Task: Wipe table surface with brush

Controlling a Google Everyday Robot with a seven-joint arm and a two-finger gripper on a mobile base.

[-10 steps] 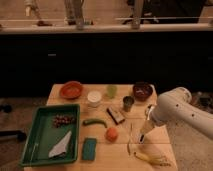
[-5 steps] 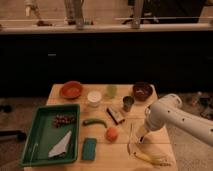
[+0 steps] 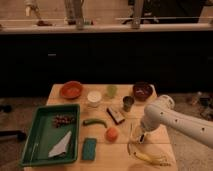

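Pincer: is hovering just beside the brush on the worktop; it is open, not clenched.
Risk: the sweeping brush is lying still close to the near banana.

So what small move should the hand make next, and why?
I would probably lower the hand slightly toward the brush to take hold of it. The hand sits right beside the brush, which seems to lie flat on the table between the orange fruit and the banana, not picked up yet.
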